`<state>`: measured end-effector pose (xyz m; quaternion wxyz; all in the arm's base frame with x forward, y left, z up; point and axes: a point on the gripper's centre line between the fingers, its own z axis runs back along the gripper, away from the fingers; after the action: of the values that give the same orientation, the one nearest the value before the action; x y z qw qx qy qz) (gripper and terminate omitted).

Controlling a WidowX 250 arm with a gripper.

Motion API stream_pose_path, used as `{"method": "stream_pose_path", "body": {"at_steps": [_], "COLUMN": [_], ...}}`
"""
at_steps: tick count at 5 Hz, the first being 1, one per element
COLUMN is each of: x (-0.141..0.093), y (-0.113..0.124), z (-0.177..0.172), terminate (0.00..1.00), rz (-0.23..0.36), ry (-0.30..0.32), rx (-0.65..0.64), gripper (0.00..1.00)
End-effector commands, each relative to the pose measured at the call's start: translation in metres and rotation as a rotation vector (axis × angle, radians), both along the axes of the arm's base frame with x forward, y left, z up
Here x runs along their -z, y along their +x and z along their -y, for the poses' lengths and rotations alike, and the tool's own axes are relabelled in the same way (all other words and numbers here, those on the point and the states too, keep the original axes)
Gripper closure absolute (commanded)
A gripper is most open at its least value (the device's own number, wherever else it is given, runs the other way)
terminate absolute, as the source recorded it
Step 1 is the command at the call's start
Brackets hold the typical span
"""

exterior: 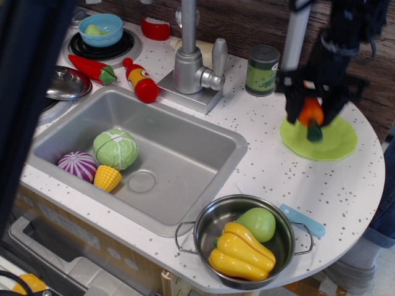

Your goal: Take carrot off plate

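The orange carrot [310, 114] with its dark green stub hangs in my gripper [311, 111], lifted above the lime-green plate [330, 143]. The gripper is shut on the carrot, one black finger on each side, green end pointing down. The plate lies flat on the speckled counter at the right, below and slightly right of the carrot. The carrot's upper end is hidden between the fingers.
A green can [263, 69] and a grey post [294, 37] stand just left of the gripper. A steel pot [244, 240] with a yellow pepper and green fruit sits at the front. A blue knife [300, 219], the sink [148, 160] with vegetables, faucet [191, 61], red-and-yellow bottle [140, 80].
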<state>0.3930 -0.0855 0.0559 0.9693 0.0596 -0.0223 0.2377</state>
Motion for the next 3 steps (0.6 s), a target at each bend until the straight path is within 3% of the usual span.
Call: {"method": "stream_pose_path", "body": {"at_steps": [1,3], "x": [-0.030,-0.002], "y": [-0.009,0.003], "z": [-0.038,-0.049], "terminate": [0.00,0.00], "rz": [0.072,0.101], "ry": [0.030,0.015], "rx": [0.073,0.149], "gripper": [1.00,1.00]}}
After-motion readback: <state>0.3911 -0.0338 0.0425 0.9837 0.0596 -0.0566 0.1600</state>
